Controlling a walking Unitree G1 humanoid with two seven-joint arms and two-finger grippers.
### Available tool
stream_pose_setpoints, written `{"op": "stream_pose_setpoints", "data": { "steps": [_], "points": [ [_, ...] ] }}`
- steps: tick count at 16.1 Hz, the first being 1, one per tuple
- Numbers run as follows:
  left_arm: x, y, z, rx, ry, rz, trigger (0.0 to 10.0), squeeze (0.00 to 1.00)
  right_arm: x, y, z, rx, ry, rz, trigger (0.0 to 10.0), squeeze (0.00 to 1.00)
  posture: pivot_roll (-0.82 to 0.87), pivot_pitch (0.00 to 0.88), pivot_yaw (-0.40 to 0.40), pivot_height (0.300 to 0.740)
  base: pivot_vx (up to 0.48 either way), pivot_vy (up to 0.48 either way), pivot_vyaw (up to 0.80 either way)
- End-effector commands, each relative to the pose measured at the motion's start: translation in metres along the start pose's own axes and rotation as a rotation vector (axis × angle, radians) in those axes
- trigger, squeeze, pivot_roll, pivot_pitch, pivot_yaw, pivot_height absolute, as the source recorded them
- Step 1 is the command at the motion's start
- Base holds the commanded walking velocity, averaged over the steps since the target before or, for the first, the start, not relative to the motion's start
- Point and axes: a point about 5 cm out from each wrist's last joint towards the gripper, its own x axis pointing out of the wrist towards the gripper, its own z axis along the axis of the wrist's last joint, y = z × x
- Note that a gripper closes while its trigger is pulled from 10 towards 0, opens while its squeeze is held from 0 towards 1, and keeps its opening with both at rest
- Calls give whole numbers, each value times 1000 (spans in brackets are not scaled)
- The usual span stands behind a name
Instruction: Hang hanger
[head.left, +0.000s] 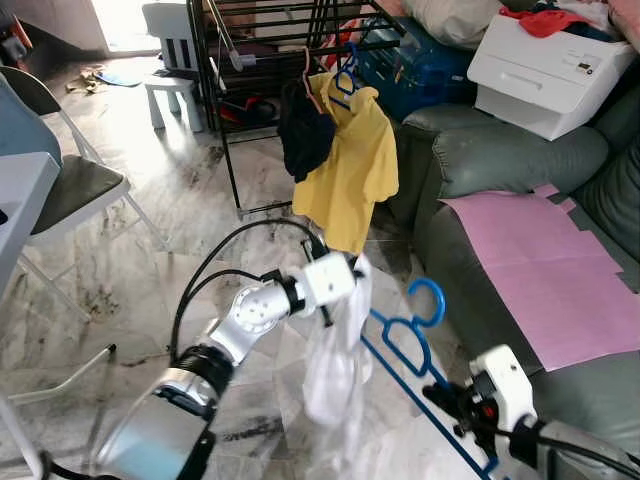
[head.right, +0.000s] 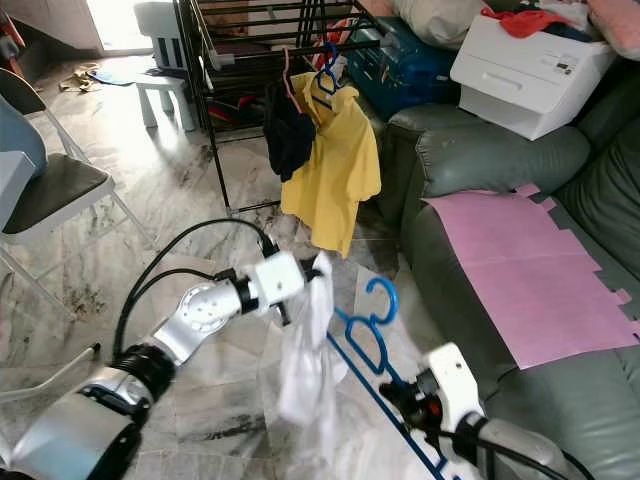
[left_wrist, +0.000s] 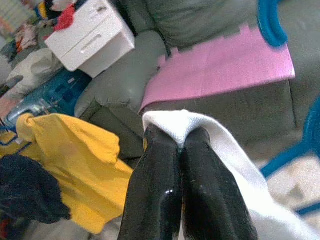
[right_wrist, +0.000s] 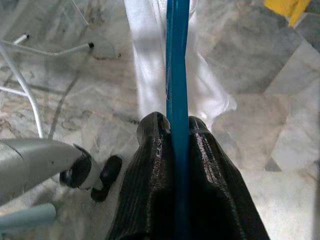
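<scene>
A blue plastic hanger (head.left: 408, 335) juts up from low on the right, hook uppermost, with my right gripper (head.left: 440, 395) shut on one of its shoulders. Beside it to the left hangs a white garment (head.left: 335, 370), pinched at its top edge by my shut left gripper (left_wrist: 180, 137). The cloth drapes down over the marble floor, close to the hanger's shoulder. Farther off stands a black clothes rack (head.left: 228, 150), where a yellow shirt (head.left: 350, 170) on another blue hanger and a dark garment (head.left: 305, 135) hang.
A grey-green sofa (head.left: 500, 160) with a pink sheet (head.left: 540, 270) lines the right side, and a white box (head.left: 550, 70) rests on its arm. On the left stands a folding chair (head.left: 80, 185). A white stool (head.left: 175, 95) sits behind the rack.
</scene>
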Motion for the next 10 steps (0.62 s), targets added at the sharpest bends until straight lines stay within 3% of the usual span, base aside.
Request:
{"op": "stream_pose_setpoints", "data": {
  "steps": [1, 3, 6, 8, 10],
  "points": [
    [5, 10, 13, 107, -49, -10, 10000, 0, -6, -3, 7, -48, -15, -14, 10000, 0, -71, 0, -25, 740, 0, 0, 0],
    [3, 16, 16, 175, -59, -25, 10000, 0, -11, -16, 4, -25, -1, -90, 10000, 0, -73, 0, -24, 740, 0, 0, 0],
    [4, 24, 28, 205, -147, 1, 10000, 0, -6, -20, -2, 24, 16, -125, 10000, 0, -72, 0, -23, 740, 0, 0, 0],
    [4, 19, 36, 210, -218, -8, 10000, 0, 4, -36, -8, 74, 32, -265, 10000, 0, -66, 0, -26, 740, 0, 0, 0],
    [3, 12, 31, 211, -203, -42, 10000, 0, 4, -36, -5, 79, 9, -255, 10000, 0, -60, 0, -28, 740, 0, 0, 0]
  ]
}}
